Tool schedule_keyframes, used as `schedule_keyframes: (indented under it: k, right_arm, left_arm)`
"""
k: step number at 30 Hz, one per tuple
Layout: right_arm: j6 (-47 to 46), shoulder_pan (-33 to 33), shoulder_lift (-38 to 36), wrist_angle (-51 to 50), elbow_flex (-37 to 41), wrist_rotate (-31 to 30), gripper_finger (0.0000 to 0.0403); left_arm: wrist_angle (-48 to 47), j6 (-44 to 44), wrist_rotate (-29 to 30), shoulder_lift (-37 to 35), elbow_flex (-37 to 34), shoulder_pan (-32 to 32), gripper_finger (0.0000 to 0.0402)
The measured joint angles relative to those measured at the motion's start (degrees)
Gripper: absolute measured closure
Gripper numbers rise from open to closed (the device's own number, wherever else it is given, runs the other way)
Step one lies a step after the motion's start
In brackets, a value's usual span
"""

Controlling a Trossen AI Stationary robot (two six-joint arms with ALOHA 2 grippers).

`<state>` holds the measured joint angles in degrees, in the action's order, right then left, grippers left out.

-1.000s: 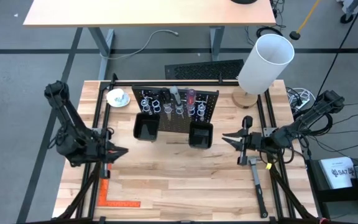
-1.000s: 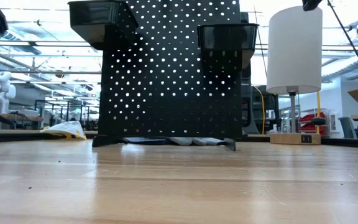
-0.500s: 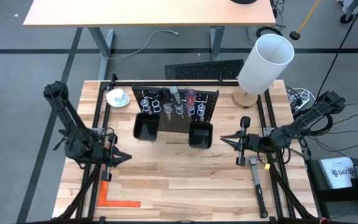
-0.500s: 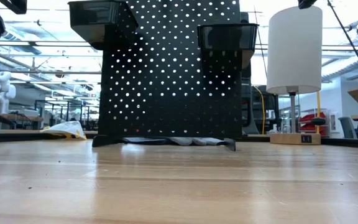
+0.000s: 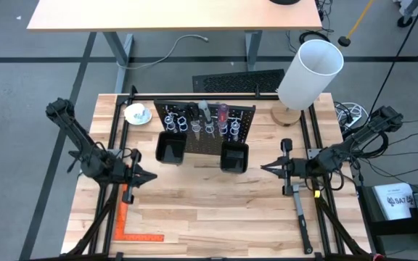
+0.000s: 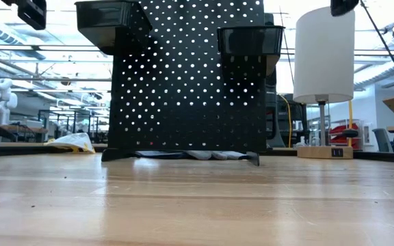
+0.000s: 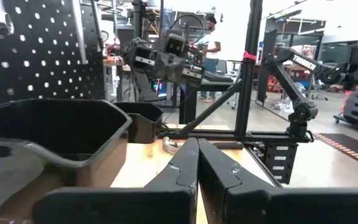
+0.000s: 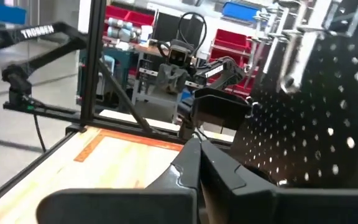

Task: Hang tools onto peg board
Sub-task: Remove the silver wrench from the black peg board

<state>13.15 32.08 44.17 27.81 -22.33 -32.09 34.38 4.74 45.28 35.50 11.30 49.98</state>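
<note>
The peg board [image 5: 203,123] stands upright in the middle of the table, toward its far edge. Tools hang in its row of wire ring holders, among them a red-handled screwdriver [image 5: 223,112] and a grey-handled one [image 5: 205,110]. Two black bins [image 5: 169,150] [image 5: 234,156] sit on the board's near face. My left gripper [image 5: 153,177] is shut and holds nothing. It hovers left of the board and points toward the table's right edge. My right gripper [image 5: 263,168] is also shut with nothing in it. It hovers right of the board and points left. The wrist views show both finger pairs closed [image 7: 197,149] [image 8: 196,148].
A white lamp [image 5: 309,72] on a wooden base stands at the far right. A long-handled tool [image 5: 300,214] lies near the right edge, under the right arm. An orange square ruler [image 5: 133,230] lies near left. A white object [image 5: 136,113] sits left of the board.
My right gripper has shut its fingers while staying almost in place. My left gripper has moved only very slightly to the right. It has also sunk, so that it now shows in the low view's top left corner.
</note>
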Motion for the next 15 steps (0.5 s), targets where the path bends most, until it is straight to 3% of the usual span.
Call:
schedule_keyframes:
  k: [6, 15]
  right_arm:
    - [-0.33, 0.00, -5.12, 8.14, 6.70, -0.05, 0.0403]
    - [-1.49, 0.00, -9.42, 8.87, 10.13, -0.54, 0.0403]
  left_arm:
    - [-6.40, -1.35, -0.99, -5.48, -0.08, -1.65, 0.0393]
    - [-10.52, -1.47, -7.81, -8.63, -0.08, -6.31, 0.0393]
